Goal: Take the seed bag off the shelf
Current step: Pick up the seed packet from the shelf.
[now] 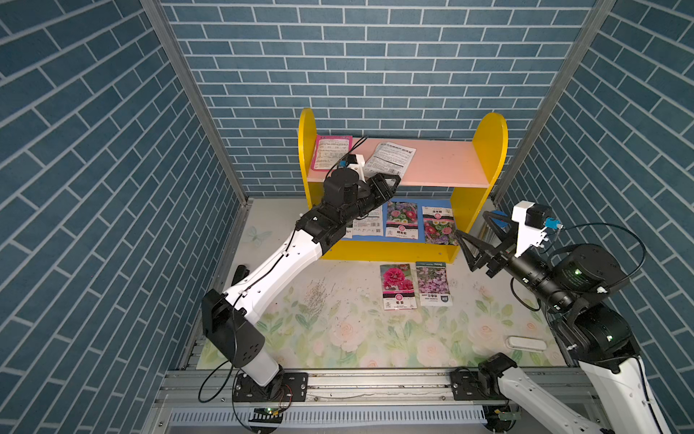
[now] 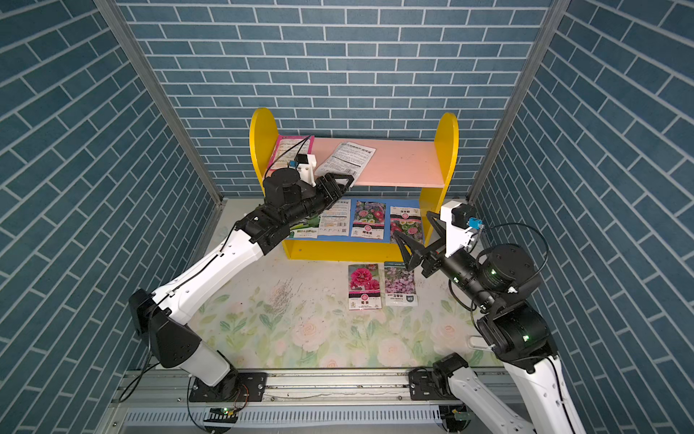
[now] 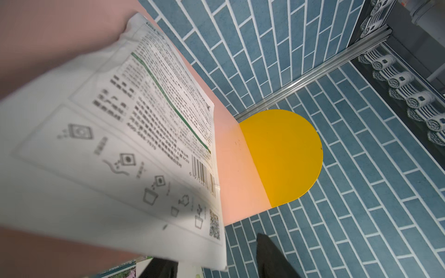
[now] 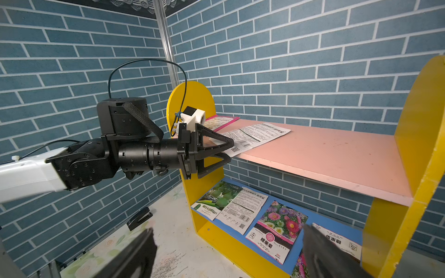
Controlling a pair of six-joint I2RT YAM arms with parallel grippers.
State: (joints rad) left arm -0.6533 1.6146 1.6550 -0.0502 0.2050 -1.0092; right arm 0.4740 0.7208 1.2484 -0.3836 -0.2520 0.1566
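Observation:
The shelf (image 1: 488,150) stands at the back wall with a pink upper board (image 4: 325,154) and a blue lower board. A white seed bag (image 1: 390,158) (image 3: 134,144) lies printed side up on the pink board, one corner overhanging the front edge. My left gripper (image 1: 394,180) (image 4: 230,151) is at that edge with one finger above and one below the corner. Its jaws are partly closed, with a gap still showing around the bag. My right gripper (image 1: 471,225) (image 4: 226,240) hovers open and empty in front of the shelf's right end.
A pink-edged bag (image 1: 332,152) lies at the left end of the upper board. Several seed bags (image 1: 402,220) cover the lower board. Two flower packets (image 1: 398,285) lie on the floral table in front of the shelf. A black stapler (image 4: 139,217) sits by the left wall.

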